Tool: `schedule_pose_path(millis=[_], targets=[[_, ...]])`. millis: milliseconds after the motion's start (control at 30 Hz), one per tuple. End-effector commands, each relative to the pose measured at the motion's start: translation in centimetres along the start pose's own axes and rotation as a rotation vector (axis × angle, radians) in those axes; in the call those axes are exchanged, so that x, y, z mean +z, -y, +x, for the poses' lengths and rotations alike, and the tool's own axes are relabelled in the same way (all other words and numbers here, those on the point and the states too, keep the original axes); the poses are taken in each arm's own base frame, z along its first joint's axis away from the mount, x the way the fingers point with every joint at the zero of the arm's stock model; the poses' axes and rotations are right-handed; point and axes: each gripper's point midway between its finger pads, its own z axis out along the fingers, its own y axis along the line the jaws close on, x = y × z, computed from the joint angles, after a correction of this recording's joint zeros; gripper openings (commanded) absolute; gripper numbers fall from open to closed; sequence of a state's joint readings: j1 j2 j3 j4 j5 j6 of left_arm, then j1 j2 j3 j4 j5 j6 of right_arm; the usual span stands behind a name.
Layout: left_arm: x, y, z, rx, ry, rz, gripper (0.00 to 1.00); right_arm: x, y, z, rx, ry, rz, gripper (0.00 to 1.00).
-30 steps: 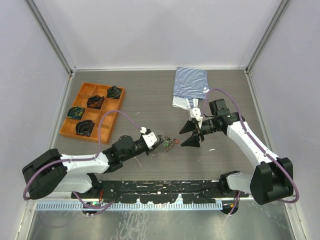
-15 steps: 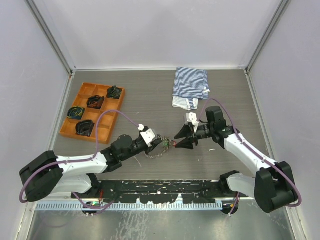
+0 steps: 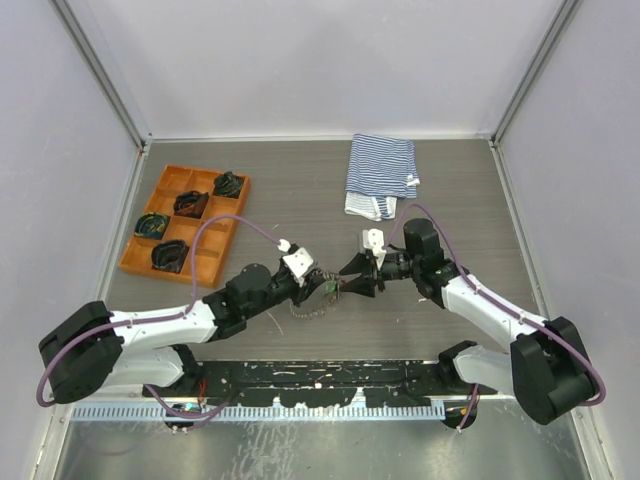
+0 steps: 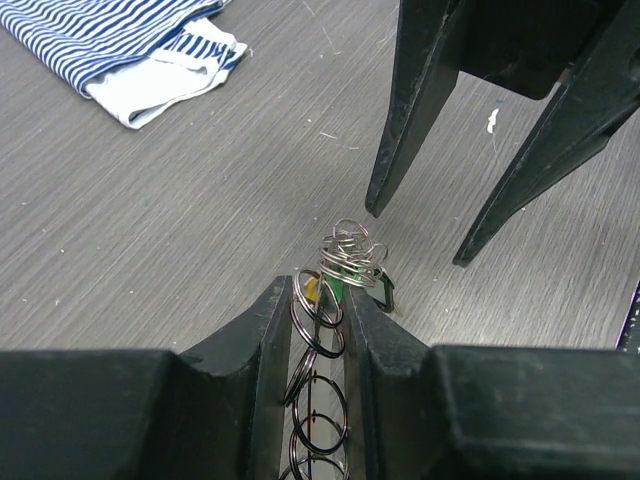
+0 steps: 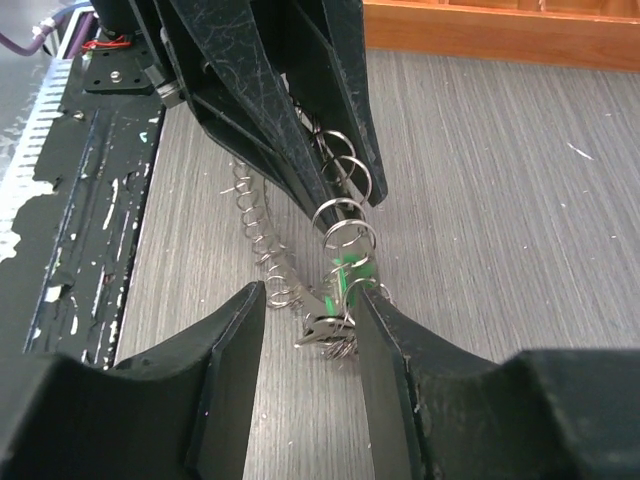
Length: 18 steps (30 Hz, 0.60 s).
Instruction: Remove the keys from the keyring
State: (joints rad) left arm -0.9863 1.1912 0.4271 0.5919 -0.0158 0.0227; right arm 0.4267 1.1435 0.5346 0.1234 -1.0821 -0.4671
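Note:
The keyring's chain of metal rings (image 4: 318, 330) runs between the fingers of my left gripper (image 4: 320, 295), which is shut on it. Its slack hangs in a loop above the table. Just past the left fingertips hangs a clump of small rings with the keys (image 4: 347, 272), of which a green head and a bit of yellow show. My right gripper (image 5: 308, 300) is open, with its jaw tips just short of that clump (image 5: 348, 275). One jaw is close to the rings and the other stands apart. In the top view the left gripper (image 3: 318, 283) and right gripper (image 3: 348, 284) meet tip to tip mid-table.
An orange tray (image 3: 140, 262) with dark bundles sits at the far left. A striped blue-white cloth (image 3: 380, 170) lies at the back, right of centre. A black metal rail (image 3: 320, 378) runs along the near edge.
The right gripper has moved left up to the keys and its jaws have narrowed. The left gripper keeps its hold and has hardly moved.

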Motion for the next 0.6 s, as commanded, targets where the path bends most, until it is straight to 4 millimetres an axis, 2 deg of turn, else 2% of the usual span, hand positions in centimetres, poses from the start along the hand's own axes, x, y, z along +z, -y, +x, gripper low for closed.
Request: schedule_pose_path(millis=[0, 233, 467, 567], targets=[[0.8, -0.3, -3.7, -0.054, 0.081, -0.021, 0.00, 0.7, 1.4, -1.4, -0.072, 0.031, 0.056, 0.47], [0.8, -0.4, -3.4, -0.072, 0.073, -0.027, 0.00, 1.6, 1.0, -0.7, -0.086, 0.003, 0.044, 0.48], [0.8, -0.2, -3.2, -0.078, 0.067, -0.021, 0.00, 2.2, 2.1, 0.2, -0.107, -0.044, 0.096, 0.47], [0.9, -0.1, -3.2, -0.080, 0.066, -0.015, 0.00, 2.2, 2.6, 0.1, -0.118, -0.056, 0.123, 0.44]])
